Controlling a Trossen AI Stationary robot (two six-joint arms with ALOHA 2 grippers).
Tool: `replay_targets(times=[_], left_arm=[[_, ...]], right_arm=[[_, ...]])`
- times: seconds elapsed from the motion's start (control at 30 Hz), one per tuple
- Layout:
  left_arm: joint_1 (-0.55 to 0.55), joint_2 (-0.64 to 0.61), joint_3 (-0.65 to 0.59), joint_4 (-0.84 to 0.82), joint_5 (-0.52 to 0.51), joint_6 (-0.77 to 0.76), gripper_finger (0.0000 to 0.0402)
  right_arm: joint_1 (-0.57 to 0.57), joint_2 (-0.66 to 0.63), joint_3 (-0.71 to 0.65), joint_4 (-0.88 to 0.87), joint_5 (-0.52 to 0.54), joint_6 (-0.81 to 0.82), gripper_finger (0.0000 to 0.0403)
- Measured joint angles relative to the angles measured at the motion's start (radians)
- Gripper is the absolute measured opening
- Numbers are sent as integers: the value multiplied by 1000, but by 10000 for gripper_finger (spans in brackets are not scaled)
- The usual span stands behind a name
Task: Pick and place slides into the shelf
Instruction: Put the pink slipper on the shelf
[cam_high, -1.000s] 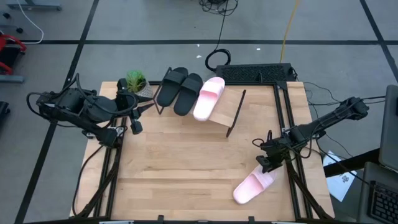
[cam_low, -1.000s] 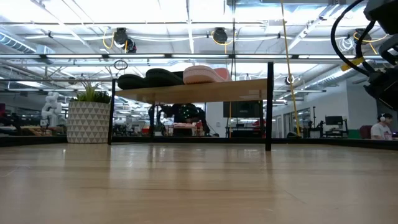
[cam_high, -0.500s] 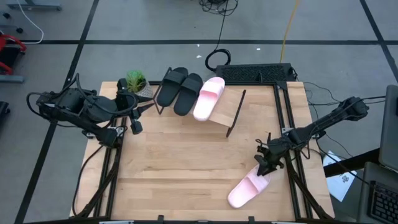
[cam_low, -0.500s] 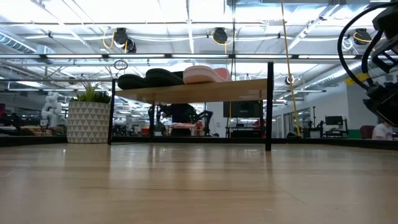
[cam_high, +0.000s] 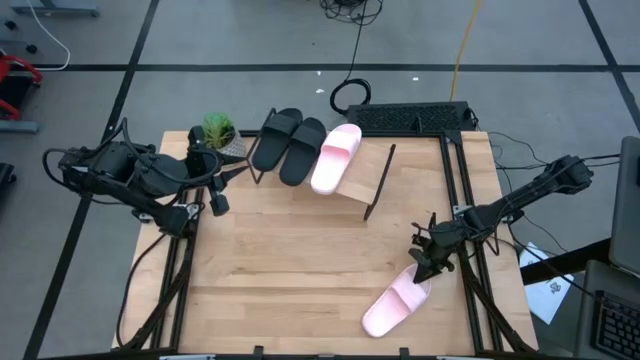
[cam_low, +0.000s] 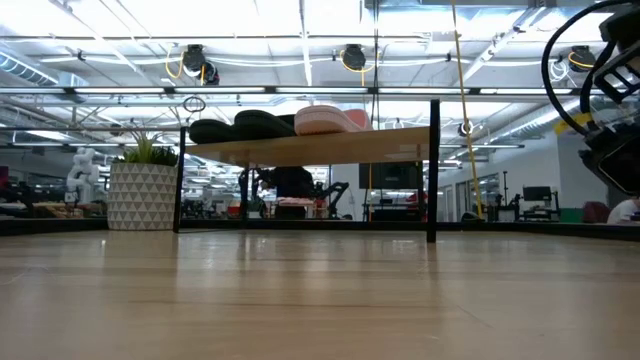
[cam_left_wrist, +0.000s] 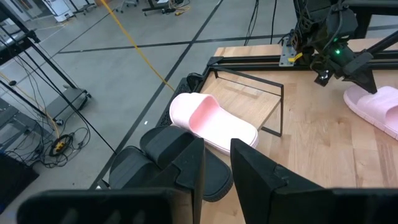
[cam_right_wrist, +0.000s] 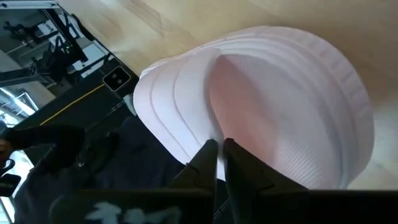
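Currently, step in hand: last of four slides, the loose pink slide (cam_high: 396, 303), is being picked by the right gripper (cam_high: 428, 264); judged at the grasp stage, not yet lifted.
Loose pink slide, place: lower right of the high view, flat on the table (cam_high: 290, 260), lying diagonally, well apart from the shelf (cam_high: 362, 180).
Right gripper: at the upper end of that slide; right wrist view shows its jaws nearly together with the slide's edge (cam_right_wrist: 211, 134) at their tips. Judged pinching the rim, but a firm hold cannot be confirmed.
Left gripper (cam_high: 216, 190): waiting at the upper left of the high view, near the plant pot (cam_high: 219, 131); jaws narrow, holding nothing.
Shelf load: two black slides (cam_high: 288, 142) and one pink slide (cam_high: 336, 156) side by side at top centre; one bare slot on the right part of the board.
Next move, judged: lift clear, carry up-frame to the bare slot, turn the slide to match its neighbour.
Materials: slides look like moulded foam, matte, with a ribbed strap; rim likely flexes under a thin pinch.
Shelf: slanted light wood on a thin black frame; a slide could creep down the slope.
Table: pale wood planks, smooth.
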Motion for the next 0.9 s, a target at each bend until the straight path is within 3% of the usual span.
replay_targets(times=[0.17, 0.6, 0.9], left_arm=[[0, 0, 0, 0, 0, 0, 81], [0, 0, 0, 0, 0, 1, 81], [0, 0, 0, 0, 0, 1, 81]], right_arm=[[0, 0, 0, 32, 2, -3, 12], [0, 0, 0, 32, 35, -9, 92], [0, 0, 0, 3, 31, -28, 105]])
